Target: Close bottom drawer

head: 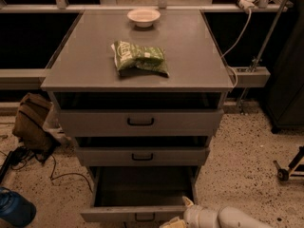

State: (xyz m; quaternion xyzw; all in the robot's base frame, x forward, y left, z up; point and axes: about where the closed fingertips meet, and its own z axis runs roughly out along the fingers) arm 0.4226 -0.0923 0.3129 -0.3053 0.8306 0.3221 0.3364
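A speckled floor (242, 160) is seen in dim light, with a grey cabinet (190, 56) standing on it in front of a dark background. The gripper (176, 219) is found at the bottom edge of the view, partly cut off, at the end of a white arm (228, 217) that enters from the lower right. It is open. It is placed just beside the right end of the bottom drawer's (114, 214) front; contact cannot be confirmed. That drawer is pulled well out, its dark inside is exposed, and its black handle (145, 217) is seen left of the gripper. Above it the middle drawer (142, 156) and the top drawer (141, 121) are set further in, each with a dark gap over its front. On the cabinet top a green bag (140, 58) is laid near the middle and a white bowl (143, 17) near the back edge. A brown bag (31, 122) and cables (61, 175) are seen on the floor at the left.
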